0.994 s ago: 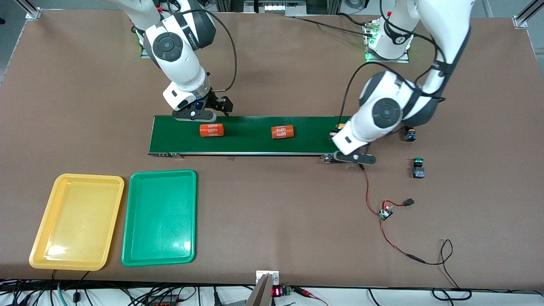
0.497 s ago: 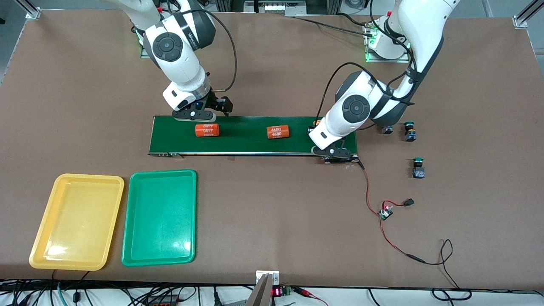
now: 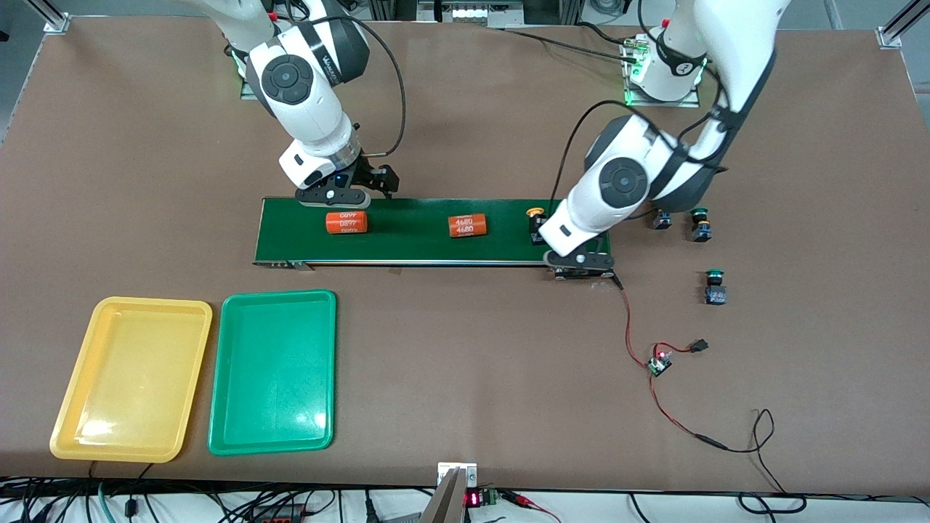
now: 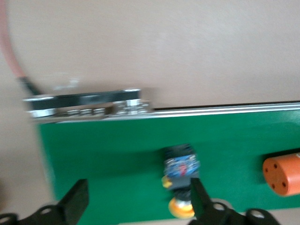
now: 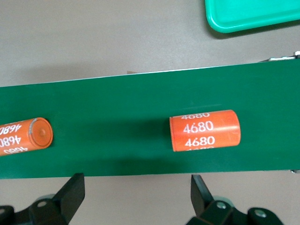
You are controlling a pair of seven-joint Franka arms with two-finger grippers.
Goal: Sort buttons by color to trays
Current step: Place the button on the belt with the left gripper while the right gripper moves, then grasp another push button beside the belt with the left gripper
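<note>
A yellow-capped button (image 3: 536,218) sits on the dark-green belt (image 3: 421,247), at the end toward the left arm. My left gripper (image 3: 578,261) is open over that belt end. In the left wrist view the button (image 4: 181,169) sits free beside one finger (image 4: 199,200), and the gripper (image 4: 138,202) is empty. Two green buttons (image 3: 699,222) (image 3: 715,288) and a dark button body (image 3: 661,220) stand on the table past the belt end. My right gripper (image 3: 341,192) is open and empty at the belt's other end. The yellow tray (image 3: 131,378) and green tray (image 3: 272,370) are empty.
Two orange numbered cylinders (image 3: 346,222) (image 3: 467,226) lie on the belt; they also show in the right wrist view (image 5: 205,130) (image 5: 23,136). A red wire with a small circuit board (image 3: 660,362) trails from the belt end toward the front camera.
My left arm swung over the belt end, then drew back a little. The yellow button now sits free on the belt. Both orange cylinders drifted toward the right arm's end.
</note>
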